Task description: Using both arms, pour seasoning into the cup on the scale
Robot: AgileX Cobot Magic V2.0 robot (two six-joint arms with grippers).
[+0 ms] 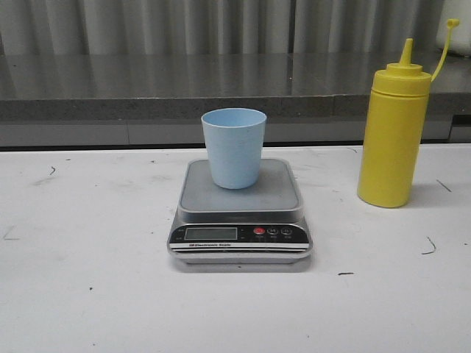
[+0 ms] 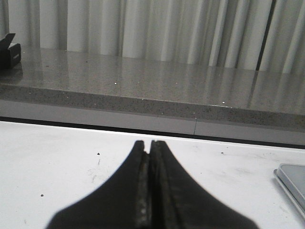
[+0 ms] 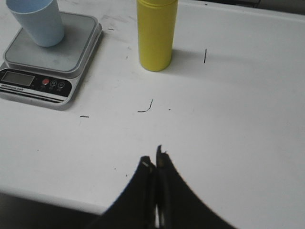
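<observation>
Closed, empty right gripper [image 3: 155, 164] sits nearest the upright yellow squeeze bottle [image 1: 392, 136], right of the scale-borne cup [image 1: 234, 147]; left gripper [image 2: 149, 148] also pinched shut.

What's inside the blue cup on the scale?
Cannot tell: the cup stands upright on the scale, and its wall hides its contents in the front and right wrist views.

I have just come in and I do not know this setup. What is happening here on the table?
Nothing is being held at this moment. A light blue cup stands upright on the platform of a digital kitchen scale on the white table. A yellow squeeze bottle stands upright on the table to the right of the scale, apart from it, with its cap off the nozzle. The left end effector and the right end effector are both shut, over bare table.
</observation>
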